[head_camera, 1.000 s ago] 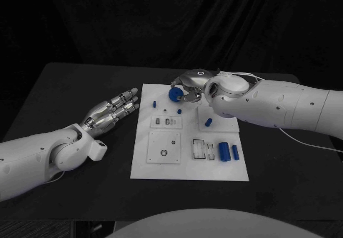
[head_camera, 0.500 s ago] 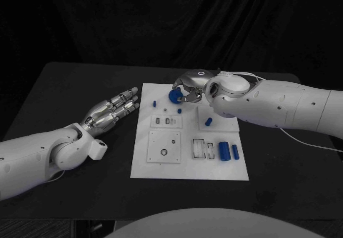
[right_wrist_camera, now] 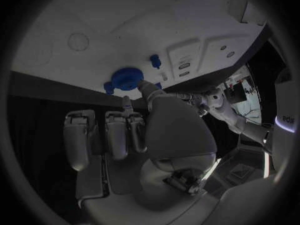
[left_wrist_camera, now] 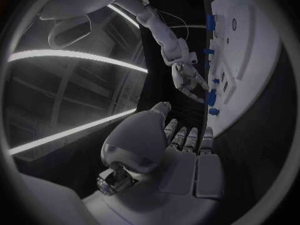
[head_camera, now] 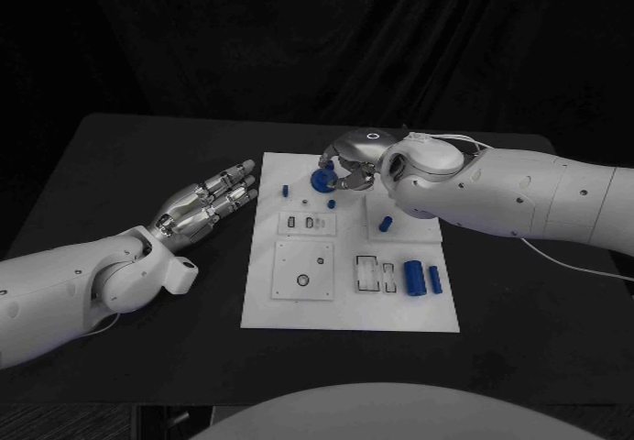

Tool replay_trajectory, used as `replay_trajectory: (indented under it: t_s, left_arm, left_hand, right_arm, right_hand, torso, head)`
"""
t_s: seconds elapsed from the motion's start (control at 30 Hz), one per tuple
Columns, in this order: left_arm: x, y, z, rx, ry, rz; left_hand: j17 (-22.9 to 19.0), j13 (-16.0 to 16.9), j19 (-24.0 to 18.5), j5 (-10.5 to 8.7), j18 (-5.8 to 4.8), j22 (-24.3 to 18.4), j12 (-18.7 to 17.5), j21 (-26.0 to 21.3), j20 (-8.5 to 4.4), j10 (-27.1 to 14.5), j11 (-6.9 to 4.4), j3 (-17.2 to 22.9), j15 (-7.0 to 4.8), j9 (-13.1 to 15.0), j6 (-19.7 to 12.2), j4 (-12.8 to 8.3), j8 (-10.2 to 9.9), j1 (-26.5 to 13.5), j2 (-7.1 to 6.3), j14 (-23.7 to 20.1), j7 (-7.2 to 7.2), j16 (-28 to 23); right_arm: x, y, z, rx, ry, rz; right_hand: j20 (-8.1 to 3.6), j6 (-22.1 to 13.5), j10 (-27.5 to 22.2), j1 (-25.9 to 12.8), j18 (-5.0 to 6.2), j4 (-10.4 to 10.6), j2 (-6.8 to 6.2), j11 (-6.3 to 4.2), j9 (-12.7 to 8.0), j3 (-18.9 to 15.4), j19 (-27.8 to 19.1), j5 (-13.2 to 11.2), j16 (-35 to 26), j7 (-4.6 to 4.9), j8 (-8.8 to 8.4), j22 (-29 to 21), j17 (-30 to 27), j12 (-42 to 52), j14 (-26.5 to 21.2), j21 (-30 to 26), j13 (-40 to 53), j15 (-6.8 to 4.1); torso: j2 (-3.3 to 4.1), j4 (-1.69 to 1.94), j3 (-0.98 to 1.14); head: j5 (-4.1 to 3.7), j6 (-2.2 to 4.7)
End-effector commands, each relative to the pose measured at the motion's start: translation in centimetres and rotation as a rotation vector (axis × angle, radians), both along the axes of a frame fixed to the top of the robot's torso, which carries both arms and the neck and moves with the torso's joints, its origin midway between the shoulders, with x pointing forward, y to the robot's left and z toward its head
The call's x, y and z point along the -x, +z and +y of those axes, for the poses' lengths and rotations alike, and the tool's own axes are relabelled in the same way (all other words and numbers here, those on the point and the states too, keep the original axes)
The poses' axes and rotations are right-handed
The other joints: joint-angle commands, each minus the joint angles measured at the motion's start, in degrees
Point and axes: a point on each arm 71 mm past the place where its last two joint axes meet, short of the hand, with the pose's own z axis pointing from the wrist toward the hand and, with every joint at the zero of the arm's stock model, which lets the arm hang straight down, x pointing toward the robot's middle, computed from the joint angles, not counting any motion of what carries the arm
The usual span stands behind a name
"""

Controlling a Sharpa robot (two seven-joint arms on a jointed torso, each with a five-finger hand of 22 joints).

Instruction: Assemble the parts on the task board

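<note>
The white task board lies in the middle of the table. At its far edge my right hand pinches a blue round part just over the board. In the right wrist view the thumb and a fingertip sit on that round part, close above the board. My left hand is held open above the table beside the board's left edge, holding nothing. Small blue pegs stand on the board. Two blue cylinders lie near its right edge.
Raised white blocks with slots and a hole plate sit on the board. The left wrist view shows my left hand, the board and my right hand beyond it. Bare black table surrounds the board.
My right hand has kept hold of the blue round part over the board. The left hand has not moved.
</note>
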Motion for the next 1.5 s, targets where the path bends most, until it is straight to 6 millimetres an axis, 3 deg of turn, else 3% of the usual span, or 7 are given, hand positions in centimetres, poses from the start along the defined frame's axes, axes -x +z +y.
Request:
replay_trajectory:
  t_s: [0.03, 0.4, 0.77, 0.9, 1.1, 1.27, 1.5]
  left_arm:
    - [0.3, 1.3, 0.0, 0.138, -0.007, -0.137]
    - [0.4, 1.3, 0.5, 0.133, 0.005, -0.140]
    - [0.8, 1.3, 0.3, 0.134, 0.006, -0.138]
    - [0.8, 1.2, 0.0, 0.138, 0.000, -0.134]
    - [0.9, 1.1, -0.1, 0.141, -0.003, -0.131]
    - [1.0, 1.0, 0.0, 0.142, -0.004, -0.128]
    - [1.0, 0.9, 0.0, 0.143, -0.006, -0.124]
  left_hand:
    - [-0.09, -0.10, 0.17, 0.19, 0.26, -0.05, -0.38, -0.20, 0.38, 0.10, 0.30, 0.39, 0.51, -0.05, -0.52, -0.10, 0.16, -0.55, -0.15, -0.02, 0.00, -0.21]
    - [-0.09, -0.10, 0.17, 0.23, 0.26, -0.05, -0.38, -0.20, 0.41, 0.10, 0.30, 0.58, 0.54, -0.01, -0.34, -0.17, 0.19, -0.62, -0.13, -0.02, 0.02, -0.21]
    - [-0.09, -0.10, 0.17, 0.27, 0.26, -0.05, -0.38, -0.20, 0.41, 0.10, 0.27, 0.68, 0.54, 0.01, -0.21, -0.25, 0.23, -0.68, -0.18, -0.02, 0.08, -0.21]
    - [-0.09, -0.10, 0.17, 0.29, 0.26, -0.05, -0.38, -0.20, 0.41, 0.10, 0.26, 0.75, 0.55, 0.01, -0.22, -0.32, 0.23, -0.74, -0.23, -0.02, 0.12, -0.21]
    - [-0.09, -0.10, 0.17, 0.29, 0.26, -0.05, -0.38, -0.20, 0.41, 0.10, 0.26, 0.75, 0.55, 0.01, -0.22, -0.32, 0.23, -0.74, -0.23, -0.02, 0.12, -0.21]
    - [-0.09, -0.10, 0.17, 0.30, 0.26, -0.05, -0.38, -0.20, 0.41, 0.10, 0.27, 0.81, 0.56, 0.00, -0.27, -0.35, 0.22, -0.77, -0.24, -0.02, 0.15, -0.21]
    - [-0.09, -0.10, 0.17, 0.32, 0.25, -0.05, -0.38, -0.20, 0.42, 0.10, 0.28, 0.87, 0.57, 0.00, -0.30, -0.38, 0.22, -0.79, -0.21, -0.02, 0.17, -0.21]
  right_arm:
    - [0.1, 0.1, 0.0, -0.021, 0.006, -0.029]
    - [0.7, 2.5, -3.0, -0.049, -0.027, -0.076]
    - [4.1, 5.1, -13.5, -0.103, -0.144, 0.012]
    - [4.8, 4.5, -16.9, -0.098, -0.204, 0.034]
    - [6.0, 2.6, -20.2, -0.064, -0.262, 0.048]
    - [6.3, 1.0, -21.5, -0.051, -0.287, 0.048]
    - [5.8, -0.9, -22.4, -0.025, -0.330, 0.067]
  right_hand:
    - [-0.11, -0.59, 6.06, -0.52, -0.45, 0.10, 0.06, -0.10, -0.29, -0.15, 5.84, -0.31, 0.17, -0.09, -0.27, 15.07, 15.09, 0.15, 6.04, 0.15, 15.10, -0.14]
    - [-0.14, 2.59, 6.06, -0.96, -0.45, 0.82, 0.04, 0.03, -0.60, -0.90, 5.84, -1.69, 0.17, 0.20, 0.75, 15.07, 15.09, 0.15, 6.04, 0.15, 15.10, -0.15]
    - [-0.79, 7.63, 6.06, -1.48, -0.45, 2.94, 0.51, -0.86, -1.17, -2.28, 5.84, -6.24, 0.17, -0.96, 1.44, 15.07, 15.09, 0.15, 6.04, 0.15, 15.10, -0.89]
    - [-1.07, 5.13, 6.06, -0.90, -0.45, 3.54, 0.08, -1.17, -2.53, -2.94, 5.84, -7.93, 0.17, -1.31, -0.23, 15.07, 15.09, 0.15, 6.04, 0.15, 15.10, -1.11]
    - [-1.28, 3.43, 6.06, -0.57, -0.45, 4.22, -0.29, -1.43, -3.54, -3.63, 5.84, -9.08, 0.17, -1.64, -0.28, 15.07, 15.09, 0.15, 6.04, 0.15, 15.10, -1.34]
    - [-1.33, 3.46, 6.06, -0.46, -0.45, 4.37, -0.46, -1.46, -3.66, -3.83, 5.84, -9.43, 0.17, -1.66, -0.15, 15.07, 15.09, 0.15, 6.04, 0.15, 15.10, -1.41]
    - [-1.37, 3.40, 6.06, -0.22, -0.45, 4.36, -0.72, -1.41, -3.79, -4.00, 5.84, -9.59, 0.17, -1.47, -0.13, 15.07, 15.09, 0.15, 6.04, 0.15, 15.10, -1.41]
  torso:
    - [0.04, 0.06, 0.00]
    - [0.02, 0.09, -0.01]
    - [-0.59, -0.31, 0.02]
    - [-1.00, -0.48, 0.02]
    - [-1.58, -0.45, -0.06]
    - [-1.79, -0.58, 0.02]
    - [-1.84, -0.13, -0.08]
  head:
    - [-0.02, -0.03]
    - [0.04, 0.92]
    - [-0.50, 2.20]
    - [-0.29, 1.88]
    - [-0.11, 1.08]
    - [-0.06, 0.64]
    - [-0.45, 0.50]
